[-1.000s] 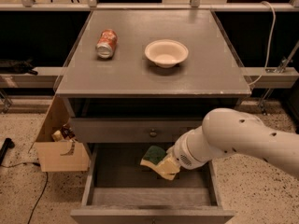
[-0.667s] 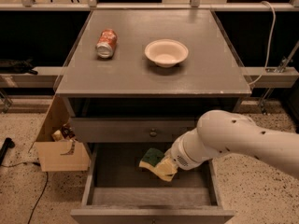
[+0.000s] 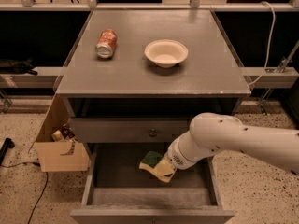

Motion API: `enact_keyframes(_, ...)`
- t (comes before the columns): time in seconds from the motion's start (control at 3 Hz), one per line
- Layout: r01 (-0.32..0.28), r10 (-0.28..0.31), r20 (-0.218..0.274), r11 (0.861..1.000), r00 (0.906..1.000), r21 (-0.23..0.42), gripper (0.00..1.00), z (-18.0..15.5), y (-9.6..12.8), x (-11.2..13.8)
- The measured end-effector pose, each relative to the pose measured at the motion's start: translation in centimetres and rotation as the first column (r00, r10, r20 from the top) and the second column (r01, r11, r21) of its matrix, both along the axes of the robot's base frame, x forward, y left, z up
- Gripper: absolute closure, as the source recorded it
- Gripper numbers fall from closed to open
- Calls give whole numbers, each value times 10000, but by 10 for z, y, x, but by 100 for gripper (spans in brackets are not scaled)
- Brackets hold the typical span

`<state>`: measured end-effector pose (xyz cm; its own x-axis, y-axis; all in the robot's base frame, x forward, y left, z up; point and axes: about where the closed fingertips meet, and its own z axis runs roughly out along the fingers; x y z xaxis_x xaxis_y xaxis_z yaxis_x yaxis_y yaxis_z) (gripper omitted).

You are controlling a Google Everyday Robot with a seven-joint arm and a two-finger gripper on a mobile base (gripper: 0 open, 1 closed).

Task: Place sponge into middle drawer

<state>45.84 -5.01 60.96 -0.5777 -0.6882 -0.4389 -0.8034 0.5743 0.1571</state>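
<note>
Nudged left, pincer [image 3: 164, 168] holding sponge [image 3: 151, 159] over middle drawer [image 3: 117, 171], speckled floor [image 3: 261, 181]

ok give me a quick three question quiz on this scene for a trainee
1. True or false: the orange soda can lies on its side on the grey cabinet top.
2. The green-and-yellow sponge is: A on the cabinet top; B at the gripper, over the open grey middle drawer; C beside the soda can.
3. Fill in: the upper grey drawer front with the round metal knob is ___ (open/shut).

Key: 1 true; 2 B; 3 shut.
</note>
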Motion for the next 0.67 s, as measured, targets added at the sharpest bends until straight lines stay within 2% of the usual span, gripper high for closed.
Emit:
enact_keyframes(0.33,113,-109,-203,9998,9997,158,100,-9,-3,1)
enact_keyframes(0.67,602,-583,-668,9978,9961,265,100,-34,-19,2)
